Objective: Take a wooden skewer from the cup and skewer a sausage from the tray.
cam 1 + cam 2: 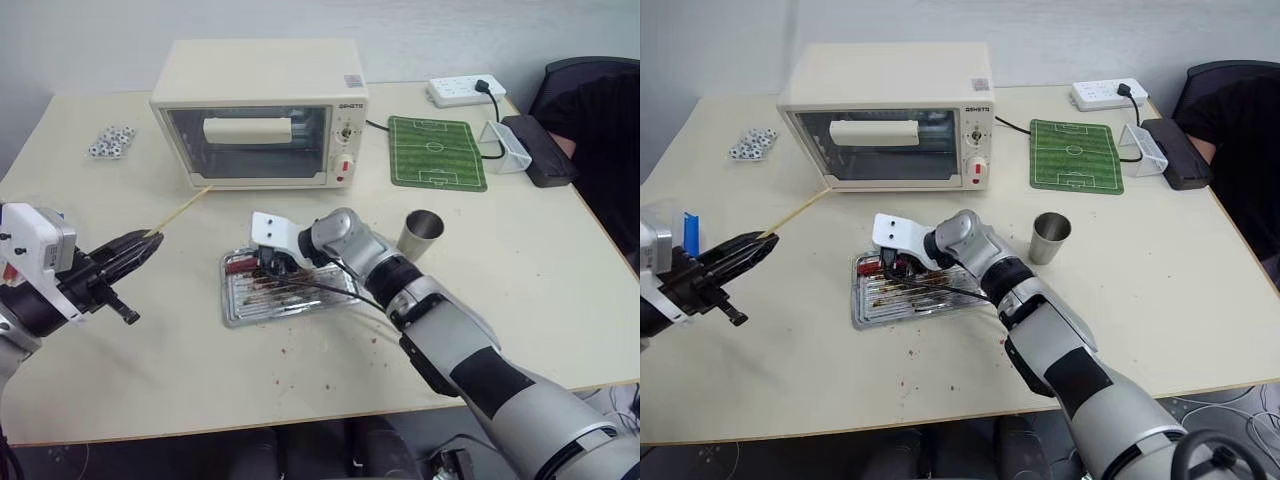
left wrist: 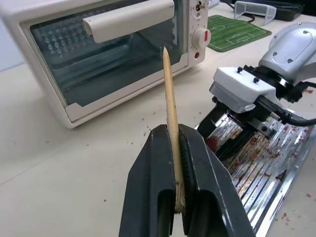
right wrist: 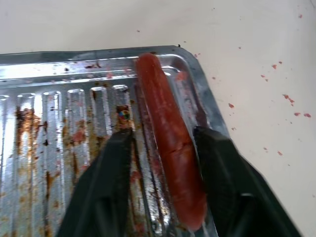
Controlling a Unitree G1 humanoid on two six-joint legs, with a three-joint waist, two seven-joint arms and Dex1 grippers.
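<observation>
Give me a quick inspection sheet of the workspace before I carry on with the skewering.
Surface: beige table, red crumbs scattered near the tray.
Job's things: thin pale wooden skewer clamped in the left gripper; slim red sausage lying in the ribbed silver tray by its end wall; small steel cup upright beside the tray.
Clutter: cream toaster oven, green football-pitch mat, small black-and-white balls, clear stand.
Grippers: left shut on the skewer; right gripper straddling the sausage, fingers not yet clamped.
Cables: white power strip with black lead.
Surroundings: dark chair at the table's far right.
</observation>
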